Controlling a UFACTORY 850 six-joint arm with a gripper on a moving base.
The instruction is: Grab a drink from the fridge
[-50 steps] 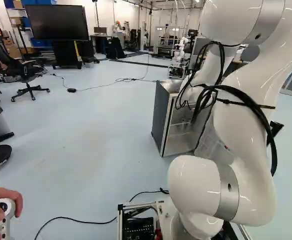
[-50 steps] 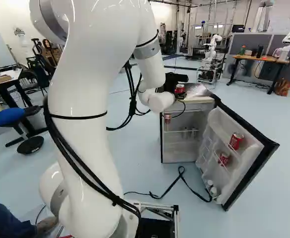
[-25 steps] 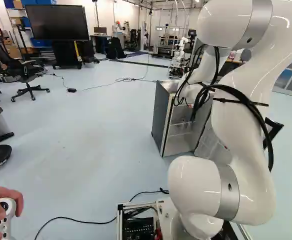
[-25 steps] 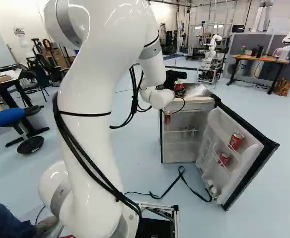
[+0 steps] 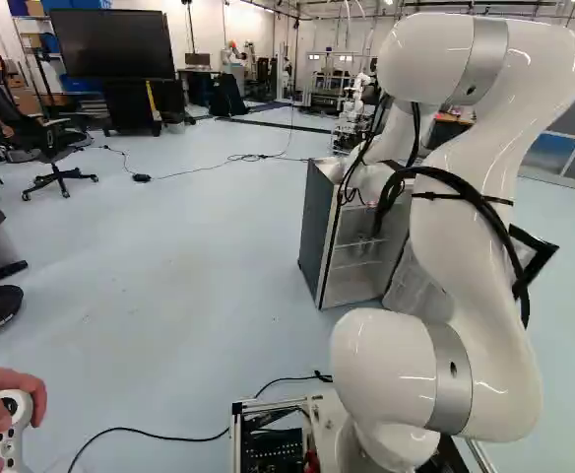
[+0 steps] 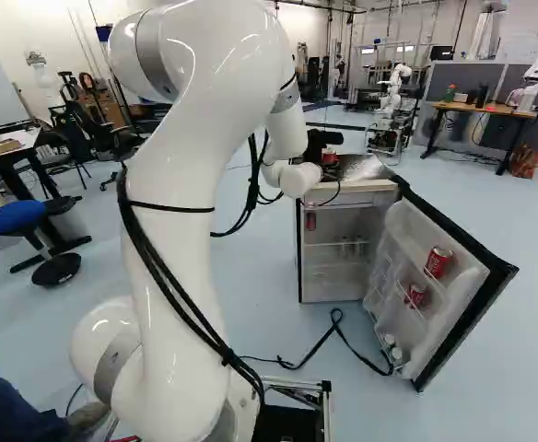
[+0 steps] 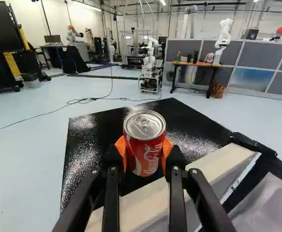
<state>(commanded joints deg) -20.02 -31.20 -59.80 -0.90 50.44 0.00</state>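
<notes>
Fridge right of centre in left base view: lift straight up before any sideways move. Door open, lower right of right base view: route wide of it. End effector closed in on the red can, upright over the fridge top, can't tell if they touch: carry it level. Orange pads press both its sides: squeeze firm, short of denting it

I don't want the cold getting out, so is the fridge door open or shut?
Open. The door stands swung out from the fridge, baring two red cans on its inner side.
</notes>
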